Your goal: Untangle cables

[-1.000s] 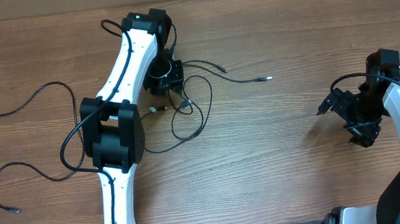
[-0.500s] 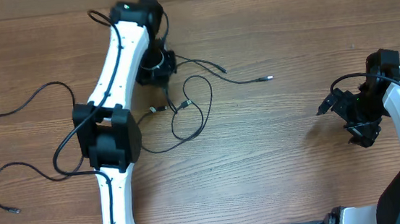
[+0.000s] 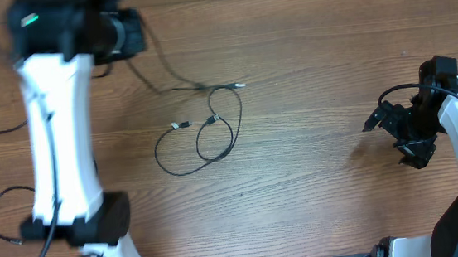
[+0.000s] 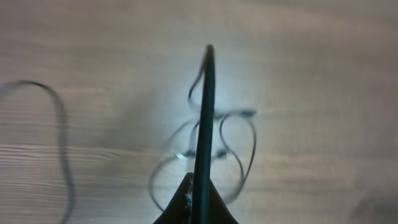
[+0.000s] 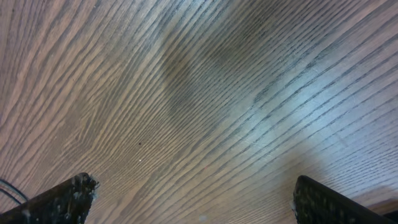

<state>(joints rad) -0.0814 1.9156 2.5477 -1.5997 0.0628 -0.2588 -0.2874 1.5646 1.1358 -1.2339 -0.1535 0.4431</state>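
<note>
My left gripper (image 3: 125,33) is raised high at the far left and blurred. It is shut on a thin black cable (image 3: 170,77) that slopes down to the table and ends in a silver tip (image 3: 240,84). In the left wrist view the jaws (image 4: 199,208) pinch this cable (image 4: 205,112), which runs straight away from them. Below it a looped black cable (image 3: 213,138) with small plugs lies on the table; it also shows in the left wrist view (image 4: 239,143). My right gripper (image 3: 398,137) is open and empty at the right, its fingers (image 5: 199,205) over bare wood.
Another black cable (image 3: 7,202) loops at the left edge, partly behind the raised left arm (image 3: 55,135); it shows as a curved line in the left wrist view (image 4: 59,124). The wooden table (image 3: 325,178) fills the views.
My left arm has risen and swung to the far left with one cable in its jaws, dragging that cable's silver tip leftward toward the loops. The right arm has not moved.
</note>
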